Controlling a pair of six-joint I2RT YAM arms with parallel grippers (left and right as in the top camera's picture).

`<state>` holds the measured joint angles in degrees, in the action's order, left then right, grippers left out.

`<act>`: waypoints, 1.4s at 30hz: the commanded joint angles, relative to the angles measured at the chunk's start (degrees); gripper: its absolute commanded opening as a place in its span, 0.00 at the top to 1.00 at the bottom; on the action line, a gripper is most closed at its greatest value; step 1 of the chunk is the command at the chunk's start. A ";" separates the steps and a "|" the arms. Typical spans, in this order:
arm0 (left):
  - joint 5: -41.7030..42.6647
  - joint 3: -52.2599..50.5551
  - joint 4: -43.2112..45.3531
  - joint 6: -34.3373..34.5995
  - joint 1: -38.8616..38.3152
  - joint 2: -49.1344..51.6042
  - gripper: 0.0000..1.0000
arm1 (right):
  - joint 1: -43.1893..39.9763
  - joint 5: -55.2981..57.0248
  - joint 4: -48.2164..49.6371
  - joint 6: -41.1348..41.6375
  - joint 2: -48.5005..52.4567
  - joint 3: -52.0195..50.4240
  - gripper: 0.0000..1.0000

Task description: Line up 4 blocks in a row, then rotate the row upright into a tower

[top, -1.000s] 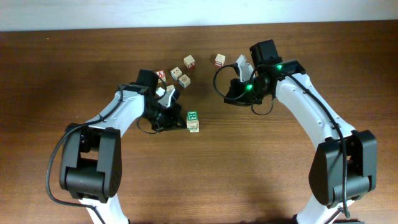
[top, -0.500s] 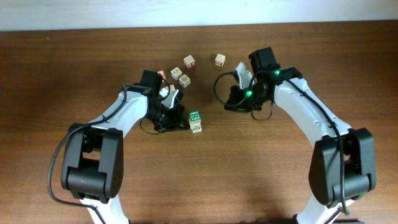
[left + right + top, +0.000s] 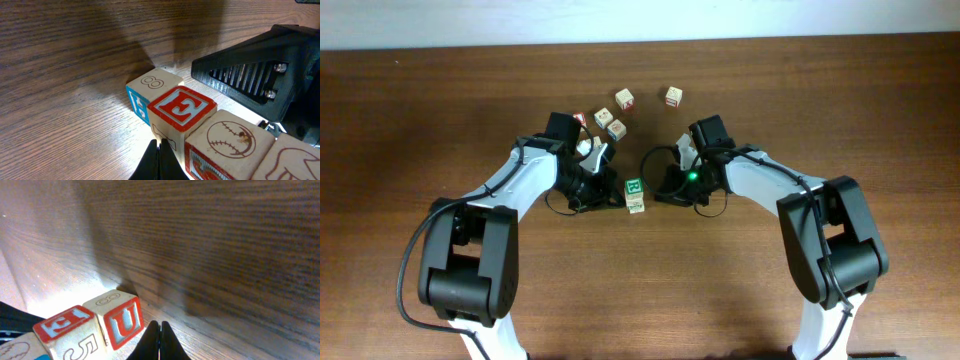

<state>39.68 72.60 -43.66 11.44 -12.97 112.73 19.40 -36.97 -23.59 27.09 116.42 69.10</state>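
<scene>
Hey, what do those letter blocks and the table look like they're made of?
Blocks: probably pale wood, grain showing on bare faces, with painted or printed red and blue markings. Table: dark brown wood or wood-look laminate, streaky grain, slightly glossy.

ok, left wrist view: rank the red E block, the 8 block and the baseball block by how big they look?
1. baseball block: looks largest and sits nearest the camera
2. red E block
3. 8 block: looks smallest and sits farthest away

The order simply follows nearness to the camera, so the real sizes may well be equal.
</scene>
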 commanded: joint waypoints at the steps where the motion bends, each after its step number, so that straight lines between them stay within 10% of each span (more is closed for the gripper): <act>1: 1.11 -0.52 0.13 -0.13 0.00 -1.20 1.00 | 0.94 -3.80 2.80 2.40 2.29 -0.33 0.96; 29: -5.46 0.13 1.51 -0.24 3.30 -1.22 1.00 | -8.24 -13.18 4.09 -3.13 1.51 1.62 0.96; 35: -16.70 9.38 -2.71 -3.61 7.96 -9.99 0.99 | -11.91 -0.70 -13.53 -13.40 -10.93 8.24 0.96; 37: -19.58 9.97 -2.67 -3.61 10.60 -15.89 0.81 | -11.93 7.85 -20.00 -14.53 -18.53 10.16 0.96; 39: -23.28 9.97 -3.54 -3.61 13.07 -21.90 0.38 | -11.93 16.65 -25.64 -14.86 -30.14 11.13 0.90; 40: -24.17 9.97 -4.63 -3.58 13.57 -23.45 0.01 | -11.93 18.91 -26.95 -14.86 -34.60 11.13 0.85; 42: -24.52 9.97 -4.74 -3.61 13.55 -24.46 0.01 | -11.93 21.84 -29.70 -14.86 -43.74 11.13 0.62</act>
<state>17.67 81.89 -48.21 8.40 0.49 89.54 7.81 -22.13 -51.44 13.02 80.01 79.09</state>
